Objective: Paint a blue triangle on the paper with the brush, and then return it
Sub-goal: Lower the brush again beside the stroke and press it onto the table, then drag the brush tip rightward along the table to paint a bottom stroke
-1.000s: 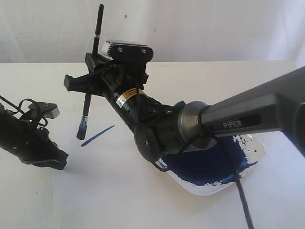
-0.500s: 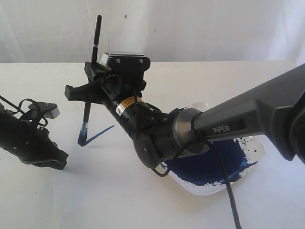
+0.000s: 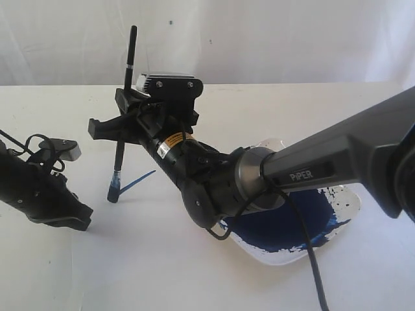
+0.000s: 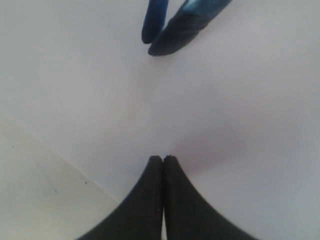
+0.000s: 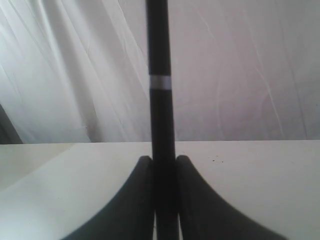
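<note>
Far left: black left gripper (image 4: pixel 163 159), jaws pressed together on nothing, parked low over the thin white, nearly square paper sheet (image 4: pixel 225 110), close to its edge against the white table (image 4: pixel 35 200). Left of centre: long, thin black-handled brush (image 3: pixel 118 159) with a blue-stained tip, long axis close to upright, handle end up toward the backdrop and leaning slightly right, bristles down and apparently touching the sheet. Just right of the tip: thin blue painted line (image 3: pixel 139 179), rising to the right from the bristles in the exterior view. One side only of the blue triangle, no closed outline yet. Above the line: black right gripper (image 3: pixel 115 124), clamped on the handle partway up, tip hanging almost straight below the grip; in the right wrist view, both pads (image 5: pixel 137 200) tight against the shaft below its white band. Right: white paint dish (image 3: pixel 272 258) with a dark-blue pool, well apart from the line, partly behind the right forearm. Judged stage: early in the outline, two sides left. Judged key relation for the coming stroke: bristles at the line's lower-left end, directly beneath the right gripper, hence a new side likely begun from that corner by a sideways sweep with the axis kept upright. Left gripper nearer to that corner but empty. Return place for the brush: not identifiable.
</note>
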Tool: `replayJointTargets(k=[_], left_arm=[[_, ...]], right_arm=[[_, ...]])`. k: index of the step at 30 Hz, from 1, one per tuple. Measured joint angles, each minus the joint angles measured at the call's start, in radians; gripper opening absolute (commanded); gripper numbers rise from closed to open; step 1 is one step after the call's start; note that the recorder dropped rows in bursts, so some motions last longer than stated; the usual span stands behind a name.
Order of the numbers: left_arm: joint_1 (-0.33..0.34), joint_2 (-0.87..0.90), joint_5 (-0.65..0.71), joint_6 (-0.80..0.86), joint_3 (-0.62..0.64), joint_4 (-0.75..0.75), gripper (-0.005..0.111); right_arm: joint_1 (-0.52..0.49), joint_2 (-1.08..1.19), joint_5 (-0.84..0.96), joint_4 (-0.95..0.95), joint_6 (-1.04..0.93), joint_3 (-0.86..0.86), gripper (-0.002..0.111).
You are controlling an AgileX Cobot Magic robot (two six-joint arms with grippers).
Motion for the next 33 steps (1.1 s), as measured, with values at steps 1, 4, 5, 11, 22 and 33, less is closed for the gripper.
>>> replayJointTargets(k=[1, 4, 5, 11, 22, 33], left_arm=[[0.0, 0.0, 0.0, 0.0, 0.0, 0.0, 0.0], [0.0, 0.0, 0.0, 0.0, 0.0, 0.0, 0.0], [0.0, 0.0, 0.0, 0.0, 0.0, 0.0, 0.0], [0.0, 0.0, 0.0, 0.0, 0.0, 0.0, 0.0], [0.0, 0.0, 0.0, 0.0, 0.0, 0.0, 0.0], [0.0, 0.0, -0.002, 0.0, 0.0, 0.0, 0.0]], right_arm=[[0.0, 0.0, 0.001, 0.0, -0.006, 0.0, 0.0], [0.0, 0.0, 0.009, 0.0, -0.033, 0.0, 0.0], [0.0, 0.0, 0.014, 0.0, -0.037, 0.0, 0.0], [0.0, -0.015, 0.041, 0.002, -0.078, 0.0, 0.0], [0.0, -0.085, 0.207, 0.129, -0.293, 0.0, 0.0], [0.0, -0.109, 0.271, 0.277, -0.473, 0.0, 0.0]])
